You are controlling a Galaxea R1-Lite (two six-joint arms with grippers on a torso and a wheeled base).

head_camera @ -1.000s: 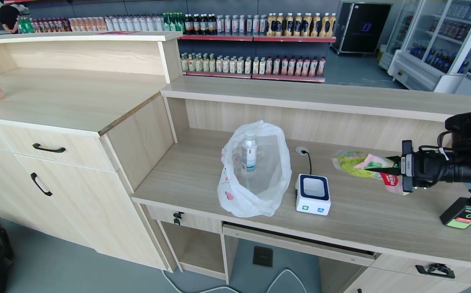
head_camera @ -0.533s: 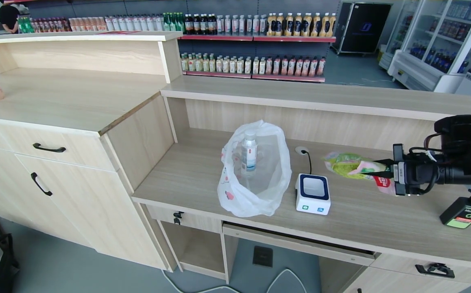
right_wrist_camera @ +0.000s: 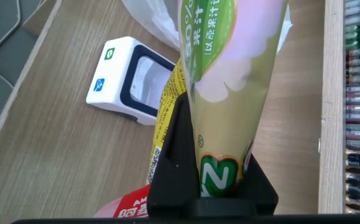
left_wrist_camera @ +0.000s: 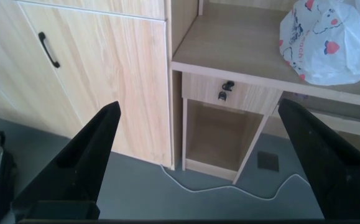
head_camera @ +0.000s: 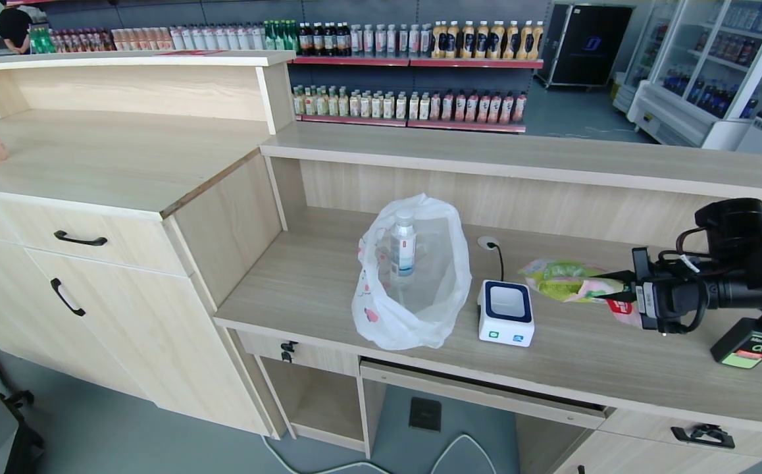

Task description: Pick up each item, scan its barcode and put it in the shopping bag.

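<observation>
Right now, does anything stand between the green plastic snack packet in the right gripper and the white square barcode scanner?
Nothing visible: just wooden counter lies between the green snack packet and the white scanner.

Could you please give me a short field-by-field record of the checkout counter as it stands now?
right gripper: jaws shut on snack packet, held just right of the scanner
left gripper: jaws open, holding nothing, held out in front of the counter
bag: open on the counter, left of the scanner
in bag: one bottle, upright
left to scan: pump bottle, far right on the counter
likely next: pass the packet over the scanner
</observation>
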